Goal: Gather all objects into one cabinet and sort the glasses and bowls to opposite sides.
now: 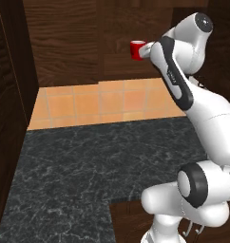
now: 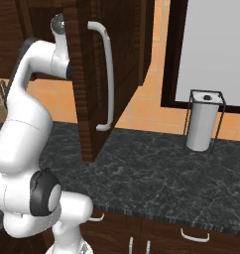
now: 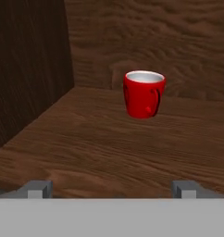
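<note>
The red cup (image 3: 144, 94) stands upright on the cabinet (image 3: 109, 148) shelf, near the back, and the gripper (image 3: 112, 189) is wide and holding nothing, so it should probably go straight in and close around the cup's middle.

Cup (image 3: 143, 94) upright on the cabinet shelf (image 3: 86, 148), toward the back wall, right of the side wall, well ahead of the fingers (image 3: 40, 189). Open cabinet door (image 2: 92, 89) hanging above the desk (image 2: 156, 173). Paper towel holder (image 2: 203, 121) standing at the desk's back edge, right of the door.
</note>
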Available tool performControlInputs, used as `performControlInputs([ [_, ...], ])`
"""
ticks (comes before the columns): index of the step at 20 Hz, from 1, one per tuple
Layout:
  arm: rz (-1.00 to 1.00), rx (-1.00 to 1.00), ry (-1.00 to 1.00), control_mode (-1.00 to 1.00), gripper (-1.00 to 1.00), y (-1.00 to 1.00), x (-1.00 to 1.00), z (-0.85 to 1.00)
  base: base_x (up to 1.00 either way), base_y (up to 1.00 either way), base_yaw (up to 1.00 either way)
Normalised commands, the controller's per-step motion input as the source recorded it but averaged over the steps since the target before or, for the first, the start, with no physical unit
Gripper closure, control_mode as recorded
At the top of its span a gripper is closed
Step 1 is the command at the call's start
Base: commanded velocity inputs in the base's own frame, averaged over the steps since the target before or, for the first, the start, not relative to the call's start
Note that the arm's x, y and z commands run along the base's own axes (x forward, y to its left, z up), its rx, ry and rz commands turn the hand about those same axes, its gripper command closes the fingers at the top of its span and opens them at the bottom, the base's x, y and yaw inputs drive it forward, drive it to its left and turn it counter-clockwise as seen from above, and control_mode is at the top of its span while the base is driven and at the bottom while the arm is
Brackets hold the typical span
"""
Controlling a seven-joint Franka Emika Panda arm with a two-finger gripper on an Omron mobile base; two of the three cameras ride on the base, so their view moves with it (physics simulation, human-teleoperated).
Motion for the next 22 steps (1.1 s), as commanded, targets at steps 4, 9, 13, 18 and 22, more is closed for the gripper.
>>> performControlInputs([
  [4,0.02,0.05,0.05,-1.00,-1.00,-0.03,0.30,0.00,0.00,0.00,0.00],
  [9,0.00,0.00,0.07,-1.00,-1.00,0.00,0.23,0.00,0.00,0.00,0.00],
  [13,0.00,-0.01,0.00,-1.00,-1.00,-0.03,0.20,0.00,0.00,0.00,0.00],
  [18,0.00,-0.13,0.00,-1.00,-1.00,-0.21,0.00,0.00,0.00,0.00,0.00],
  [22,0.02,-0.07,0.00,-1.00,-1.00,-0.14,0.00,0.00,0.00,0.00,0.00],
])
